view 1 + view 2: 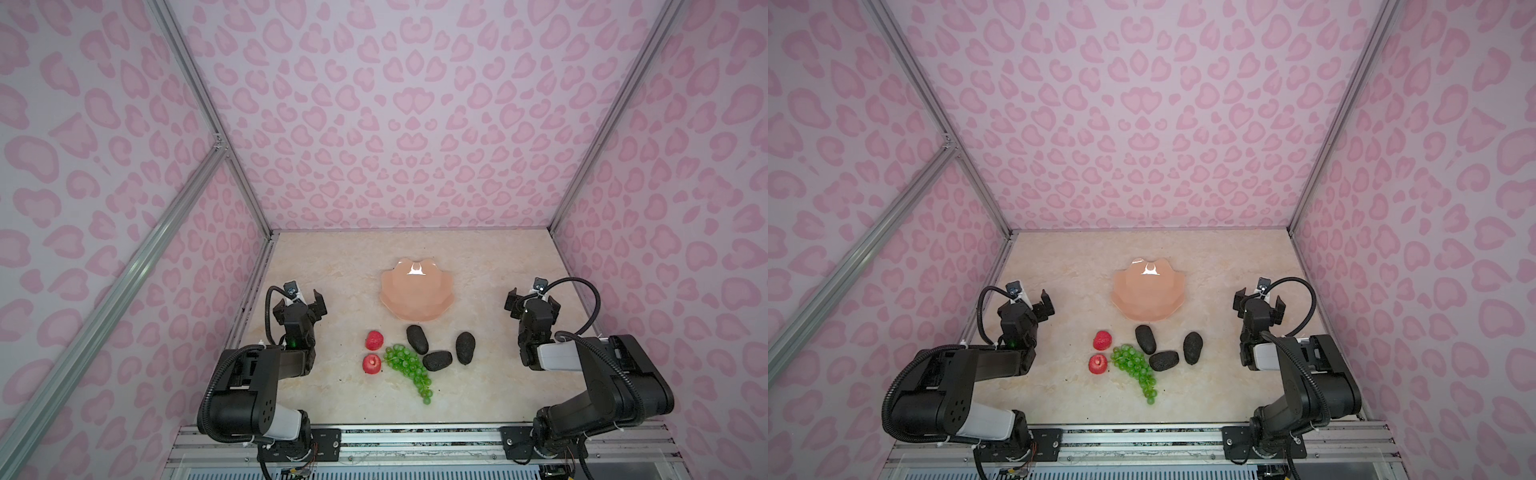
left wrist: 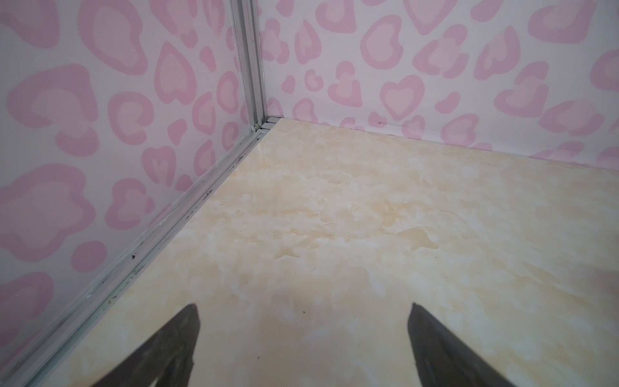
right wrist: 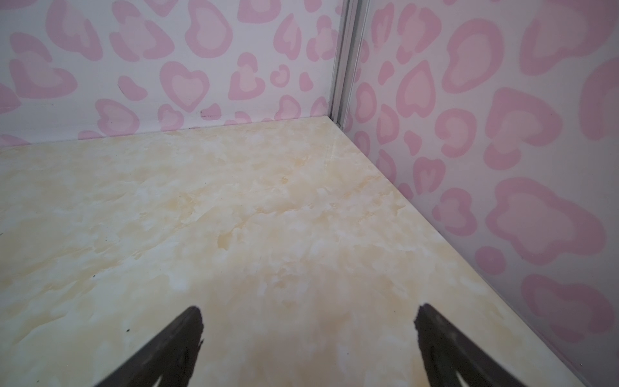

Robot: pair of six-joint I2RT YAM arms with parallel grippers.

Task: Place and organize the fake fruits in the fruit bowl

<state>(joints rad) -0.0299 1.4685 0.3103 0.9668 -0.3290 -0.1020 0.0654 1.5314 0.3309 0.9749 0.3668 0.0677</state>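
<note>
taking 12 o'clock as straight away from the arm bases, nearest us lie the grapes (image 1: 409, 368), long axis running 11 to 5, thin tail toward us. at their 9 o'clock sits the near apple (image 1: 371, 363), almost touching the bunch; the far red fruit is just beyond it. at the grapes' 3 o'clock the near avocado (image 1: 437, 360) lies roughly crosswise against the bunch; the left avocado (image 1: 417, 339) leans 11 to 5 behind it, and the right avocado (image 1: 465, 348) points nearly 12 to 6, just beside.

beyond the fruit the left gripper (image 1: 300, 302) and right gripper (image 1: 532, 300) hang released and empty, wrist views showing only wide-apart jaws over bare surface (image 2: 335, 217). the left gripper has the red fruits at its 4 o'clock; the right gripper has the right avocado at its 8 o'clock. we judge each arm nearer its own side's fruit, the grapes about midway between them.

the bowl (image 1: 415, 299) sits empty at the fruit's 12 o'clock, just beyond the left avocado, between the grippers, so every carry should run a short way toward 12. the surface is flat, glossy cream marble-look; pink heart-spotted walls (image 1: 415, 124) close three sides, well apart from the fruit.
</note>
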